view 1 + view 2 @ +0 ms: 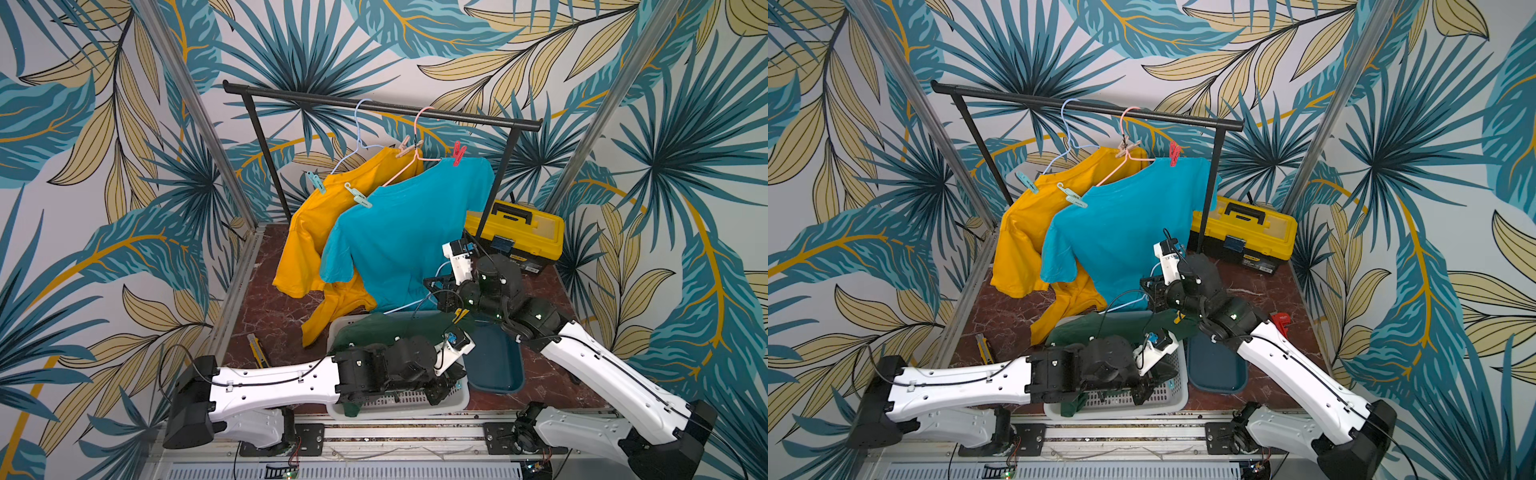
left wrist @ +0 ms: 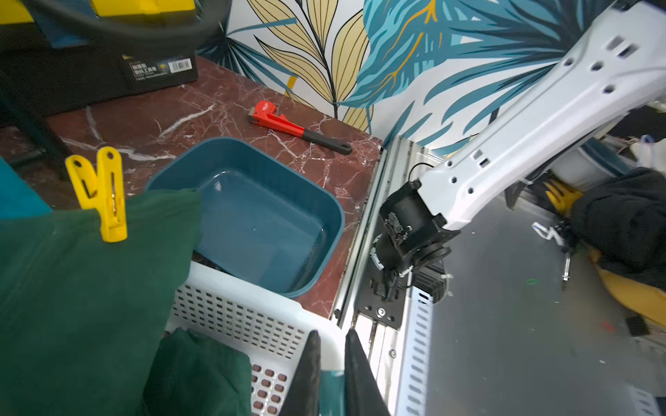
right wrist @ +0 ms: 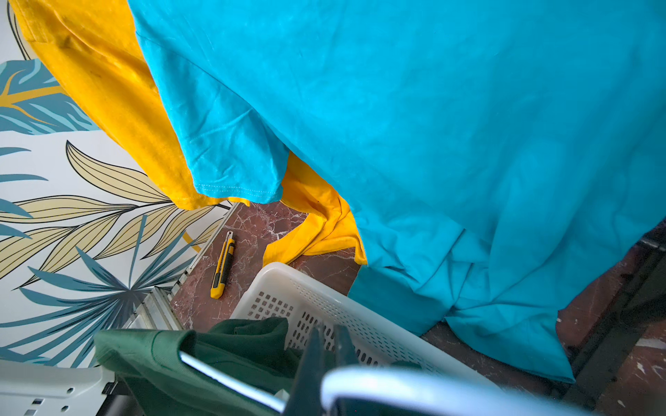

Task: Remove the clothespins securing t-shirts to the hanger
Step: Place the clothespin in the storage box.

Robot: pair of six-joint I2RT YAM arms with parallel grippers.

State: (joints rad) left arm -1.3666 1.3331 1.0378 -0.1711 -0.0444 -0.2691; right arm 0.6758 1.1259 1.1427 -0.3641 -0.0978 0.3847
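Working over a brown marble table (image 1: 266, 299) crowded with a white basket (image 1: 399, 409) at lower centre, a blue tub (image 1: 498, 365) just right of it, a yellow toolbox (image 1: 515, 226) at right behind a leg of the rack (image 1: 374, 106), a box cutter (image 1: 257, 349) at lower left and a red wrench (image 2: 284, 122) by the right edge. Reaching across the basket with the left arm (image 1: 270, 384), hiding much of it in both top views. Pinching a teal clothespin (image 2: 332, 390) between the fingers of the left claw (image 2: 332, 335), above the basket rim. Clamping the right claw (image 3: 328, 331) shut on a loose pale hanger (image 3: 414, 383), right in front of the turquoise shirt (image 1: 407, 232) and blocking its lower right corner. Dangling the green shirt (image 1: 374, 328) from that hanger over the basket, a yellow clothespin (image 2: 102, 194) biting its upper edge, long axis square to that edge, handles pointing away from the cloth. Hanging the yellow shirt (image 1: 307, 237) and, overlapping it in front, the turquoise one from the rack at centre frame. Pinning the yellow shirt with a second teal clothespin (image 1: 316, 182), slanting from upper left to lower right, and a tan clothespin (image 1: 409, 147) lying nearly level, tipping up rightward. Pinning the turquoise shirt with a mint clothespin (image 1: 358, 195) on the same slant and a red clothespin (image 1: 458, 153) standing almost upright, handles up.
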